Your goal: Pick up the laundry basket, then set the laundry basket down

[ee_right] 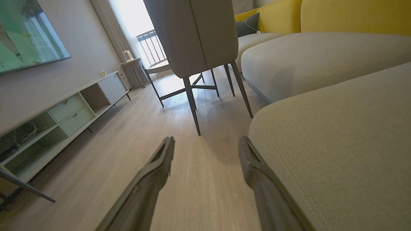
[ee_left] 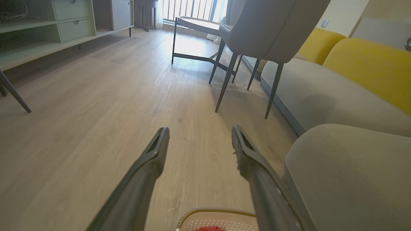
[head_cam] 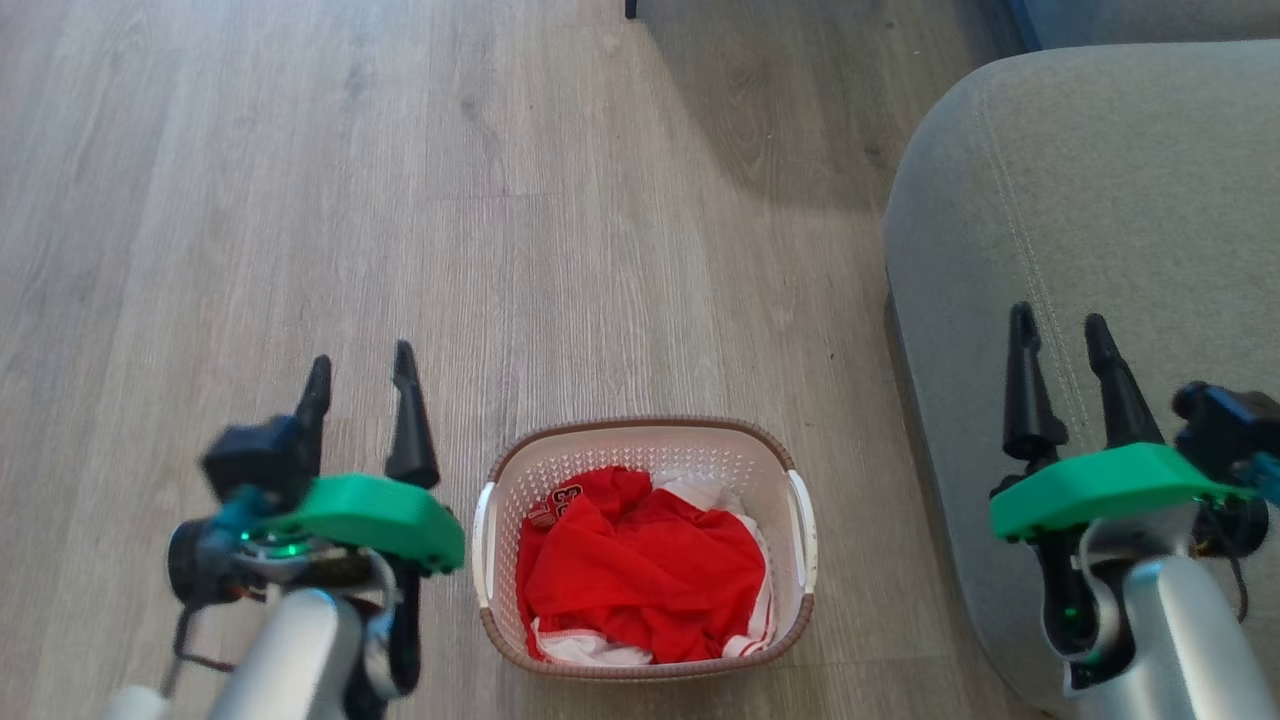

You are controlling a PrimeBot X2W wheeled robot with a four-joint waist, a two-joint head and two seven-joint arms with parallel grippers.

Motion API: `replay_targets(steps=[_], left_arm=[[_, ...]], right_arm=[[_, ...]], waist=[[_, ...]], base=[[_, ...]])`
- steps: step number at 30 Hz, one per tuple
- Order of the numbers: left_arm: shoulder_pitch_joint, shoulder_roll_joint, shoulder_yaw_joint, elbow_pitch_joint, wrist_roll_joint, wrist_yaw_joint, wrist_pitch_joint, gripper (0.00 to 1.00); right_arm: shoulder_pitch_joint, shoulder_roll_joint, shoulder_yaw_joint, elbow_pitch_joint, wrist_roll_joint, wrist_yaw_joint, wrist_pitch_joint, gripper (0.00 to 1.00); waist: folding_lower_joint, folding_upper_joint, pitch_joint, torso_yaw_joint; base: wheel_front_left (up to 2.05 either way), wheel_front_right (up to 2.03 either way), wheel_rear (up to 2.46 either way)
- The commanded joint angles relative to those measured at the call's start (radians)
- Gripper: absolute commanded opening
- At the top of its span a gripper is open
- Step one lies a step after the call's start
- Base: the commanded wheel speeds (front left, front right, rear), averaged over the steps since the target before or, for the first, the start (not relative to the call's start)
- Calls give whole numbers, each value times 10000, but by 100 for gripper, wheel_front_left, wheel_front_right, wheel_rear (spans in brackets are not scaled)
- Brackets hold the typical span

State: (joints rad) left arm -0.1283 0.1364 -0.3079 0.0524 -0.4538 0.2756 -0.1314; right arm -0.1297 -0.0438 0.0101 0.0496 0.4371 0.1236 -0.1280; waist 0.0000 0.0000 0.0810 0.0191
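Observation:
The laundry basket (head_cam: 645, 435) stands on the wood floor at the bottom centre of the head view: pinkish-beige perforated walls, a brown woven-look rim, a white handle on each side, red and white clothes (head_cam: 640, 575) inside. My left gripper (head_cam: 362, 366) hovers open just left of the basket, fingers apart and holding nothing. My right gripper (head_cam: 1060, 332) is open over the grey sofa cushion, well right of the basket. In the left wrist view the basket's far rim (ee_left: 215, 212) peeks in at the bottom between the fingers of my left gripper (ee_left: 199, 131). The right wrist view has my right gripper (ee_right: 205, 141) open above the floor.
A grey sofa cushion (head_cam: 1090, 200) fills the right side, close to the basket. Farther ahead stand a grey chair (ee_left: 266, 29) on thin dark legs, a small table (ee_left: 196, 24), yellow sofa backs (ee_left: 369, 61) and a low TV cabinet (ee_right: 64, 112) along the left wall.

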Motion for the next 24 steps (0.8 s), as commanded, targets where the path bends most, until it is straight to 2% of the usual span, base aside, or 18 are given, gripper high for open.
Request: replay_targets(steps=[1, 5, 9, 12, 18, 24], left_arm=[[-619, 393, -193, -304, 543, 359, -145, 100], [-747, 700, -1067, -144, 838, 1250, -262, 100], [-961, 963, -1836, -108, 1032, 1644, -380, 100], [-1079, 1073, -2176, -157, 1096, 1824, -468, 100], [-1165, 1056, -2227, -630, 1419, 2159, -644, 100], [-1203, 1120, -2456, -1023, 2074, 2143, -790, 100]], right_arm=[[-514, -250, 308, -440, -528, 49, -184, 100], [-512, -275, 496, -456, -1122, 51, -301, 100], [-541, -313, 636, -622, -1808, 53, -418, 100], [-522, -267, 645, -658, -2239, 55, -506, 100], [-586, -239, 823, -842, -3154, 58, -681, 100], [-628, -207, 842, -987, -3765, 61, -827, 100]], waist=[[0, 0, -11, 1], [0, 0, -43, 5], [0, 0, -36, 14], [0, 0, -28, 12], [0, 0, 48, 9], [0, 0, 106, 42]], base=[[0, 0, 0], [0, 0, 0], [0, 0, 0], [0, 0, 0], [0, 0, 0], [0, 0, 0]])
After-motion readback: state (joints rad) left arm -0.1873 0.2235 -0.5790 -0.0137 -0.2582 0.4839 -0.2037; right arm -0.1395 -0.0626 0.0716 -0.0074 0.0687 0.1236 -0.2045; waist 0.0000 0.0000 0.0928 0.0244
